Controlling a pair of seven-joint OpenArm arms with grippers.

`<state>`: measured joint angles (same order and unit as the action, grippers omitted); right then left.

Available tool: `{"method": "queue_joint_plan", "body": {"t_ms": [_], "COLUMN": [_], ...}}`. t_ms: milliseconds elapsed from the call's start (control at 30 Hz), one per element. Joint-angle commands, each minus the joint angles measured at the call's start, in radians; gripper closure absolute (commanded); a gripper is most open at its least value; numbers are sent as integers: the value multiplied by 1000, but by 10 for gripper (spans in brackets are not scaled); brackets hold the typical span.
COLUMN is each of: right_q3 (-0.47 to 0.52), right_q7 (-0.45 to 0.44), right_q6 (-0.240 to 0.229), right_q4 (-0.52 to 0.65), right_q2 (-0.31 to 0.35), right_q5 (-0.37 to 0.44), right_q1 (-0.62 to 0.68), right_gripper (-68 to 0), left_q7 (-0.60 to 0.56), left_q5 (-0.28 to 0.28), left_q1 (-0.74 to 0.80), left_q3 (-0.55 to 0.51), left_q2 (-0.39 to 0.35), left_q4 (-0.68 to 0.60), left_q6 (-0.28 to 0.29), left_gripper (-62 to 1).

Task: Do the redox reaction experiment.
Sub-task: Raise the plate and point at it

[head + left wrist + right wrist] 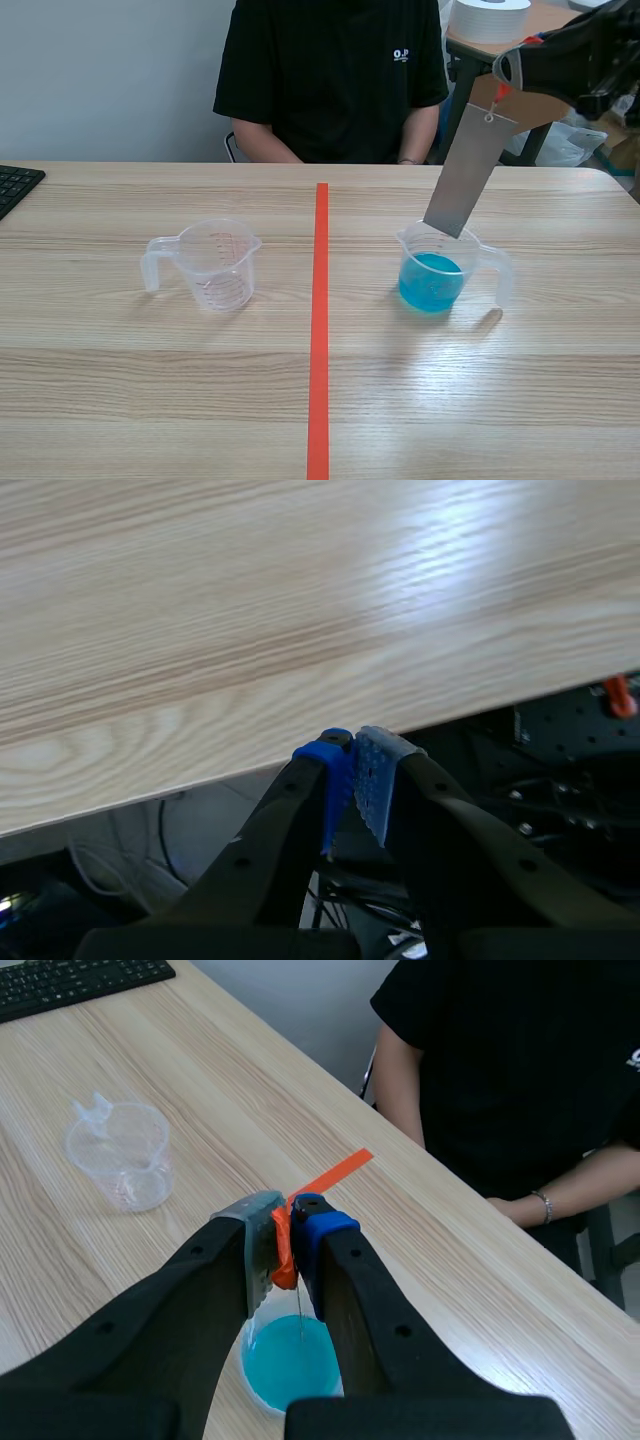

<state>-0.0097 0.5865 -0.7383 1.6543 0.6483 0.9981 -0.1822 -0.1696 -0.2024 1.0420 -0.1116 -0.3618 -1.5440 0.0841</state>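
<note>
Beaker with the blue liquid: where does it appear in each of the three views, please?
Scene view: the beaker with blue liquid stands right of the orange-red tape line, below the hanging metal plate.
Left wrist view: not in it.
Right wrist view: the beaker shows under the right tool, between its fingers.
Shared landmark: the empty clear beaker, in the scene and right wrist views.

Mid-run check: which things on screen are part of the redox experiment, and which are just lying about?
In the job: metal strip, hung by its orange tab from the right gripper above the cup of blue liquid; empty measuring cup.
Lying about: keyboard; person seated opposite; left gripper, shut on nothing.
</note>
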Motion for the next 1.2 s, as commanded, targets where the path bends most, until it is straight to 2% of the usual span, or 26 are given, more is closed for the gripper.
{"method": "queue_joint_plan", "body": {"t_ms": [0,133,367,667,900,1067,1167], "right_q3": [23,45,72,77,77,77,77], "right_q7": [0,29,66,105,108,108,107], "right_q6": [-7,-7,-7,-7,-7,-7,-7], "right_q4": [29,64,120,143,143,143,143], "right_q2": [14,14,14,13,13,13,13], "right_q5": [29,52,79,104,110,111,111], "right_q1": [-17,-17,-18,-18,-18,-18,-17], "right_gripper": [-15,-15,-15,-15,-15,-15,-15], "left_q7": [-15,-24,-21,-21,-23,-38,-79], "left_q5": [0,0,-4,-23,-23,-23,-23], "left_q1": [8,1,-48,-212,-409,-584,-697], "left_q3": [0,1,1,77,184,266,321], "left_q2": [-25,-89,-243,-436,-512,-520,-520], "left_q4": [-8,-8,-9,-10,-38,-71,-73], "left_q6": [18,27,43,77,94,103,143], "left_gripper": [-47,-47,-47,-47,-47,-47,-47]}}
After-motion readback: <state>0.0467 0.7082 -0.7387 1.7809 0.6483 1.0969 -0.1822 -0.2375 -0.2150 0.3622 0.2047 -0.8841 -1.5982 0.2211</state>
